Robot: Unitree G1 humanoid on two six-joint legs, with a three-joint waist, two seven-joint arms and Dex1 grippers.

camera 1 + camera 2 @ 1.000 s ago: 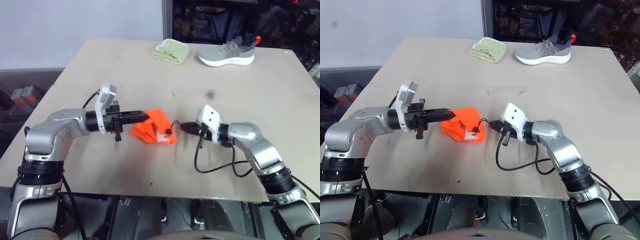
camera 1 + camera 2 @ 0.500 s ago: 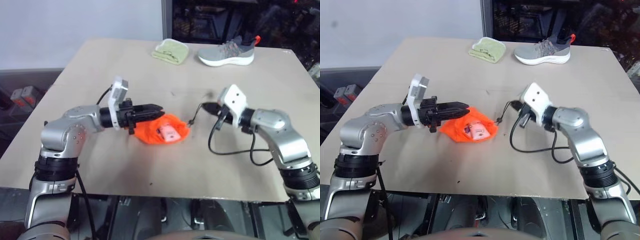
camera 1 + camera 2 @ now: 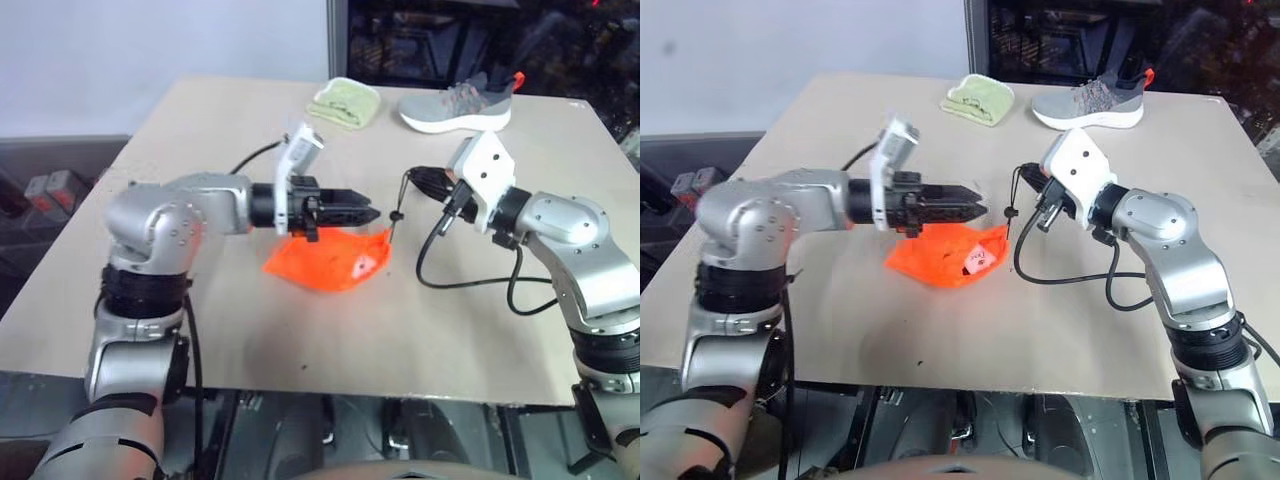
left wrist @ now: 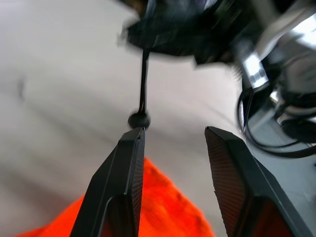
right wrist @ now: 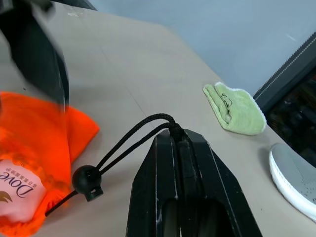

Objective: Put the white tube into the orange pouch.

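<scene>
The orange pouch (image 3: 320, 266) lies on the table (image 3: 200, 130) with its mouth facing my right arm. The white tube (image 3: 981, 260) sits inside the mouth, its printed end showing (image 5: 12, 180). My right gripper (image 5: 178, 137) is shut on the pouch's dark cord, holding it up off the table; the cord's round toggle (image 5: 86, 180) hangs below the fingertips. My left gripper (image 4: 175, 131) is open, hovering over the pouch and pointing at the right gripper. Nothing is between its fingers (image 4: 129, 163), and the toggle (image 4: 138, 119) is just past one tip.
A folded pale green cloth (image 3: 342, 102) and a grey shoe (image 3: 455, 105) lie at the table's far edge. A black cable (image 3: 470, 285) from my right wrist droops onto the table to the right of the pouch.
My left gripper let go of the pouch's left edge, opened and moved right over the pouch. My right gripper rose with the cord, and the pouch slid a little to the right.
</scene>
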